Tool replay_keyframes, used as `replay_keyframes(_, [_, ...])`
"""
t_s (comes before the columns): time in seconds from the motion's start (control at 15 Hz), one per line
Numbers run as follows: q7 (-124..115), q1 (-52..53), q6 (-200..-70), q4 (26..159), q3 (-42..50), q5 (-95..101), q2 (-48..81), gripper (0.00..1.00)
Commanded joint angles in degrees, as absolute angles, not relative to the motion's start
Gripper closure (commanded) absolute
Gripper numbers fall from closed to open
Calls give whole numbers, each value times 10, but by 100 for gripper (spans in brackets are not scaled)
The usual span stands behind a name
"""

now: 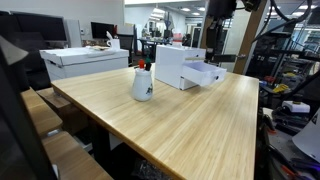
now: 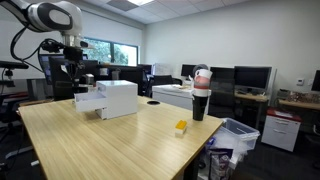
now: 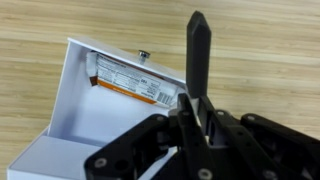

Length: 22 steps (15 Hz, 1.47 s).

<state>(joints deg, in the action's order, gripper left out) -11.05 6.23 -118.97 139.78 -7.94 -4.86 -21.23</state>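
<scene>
My gripper [image 3: 198, 40] is shut, its two black fingers closed on something between them. It hangs over the open drawer [image 3: 78, 115] of a white box [image 2: 117, 97]. An orange and white packet [image 3: 135, 80] lies inside the drawer along its far wall. In an exterior view the gripper [image 2: 80, 72] hovers just above the pulled-out drawer [image 2: 90, 104] at the far end of the wooden table [image 2: 110, 145]. The same box [image 1: 178, 64] and drawer [image 1: 206, 73] show in both exterior views.
A white jar with something red sticking out of it stands on the table some way from the box. A small yellow object [image 2: 181, 127] lies near the table's edge. Desks, monitors and a grey bin [image 2: 238, 133] surround the table.
</scene>
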Motion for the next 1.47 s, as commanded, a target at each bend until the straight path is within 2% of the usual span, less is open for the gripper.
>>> replay_keyframes(0.0, [-102,69,-1210,1394,-81,-63,-205,93])
replay_keyframes(0.8, [-158,67,-1309,1393,-101,-37,-125,93])
replay_keyframes(1.4, [-308,54,-1302,1393,-122,46,-127,93])
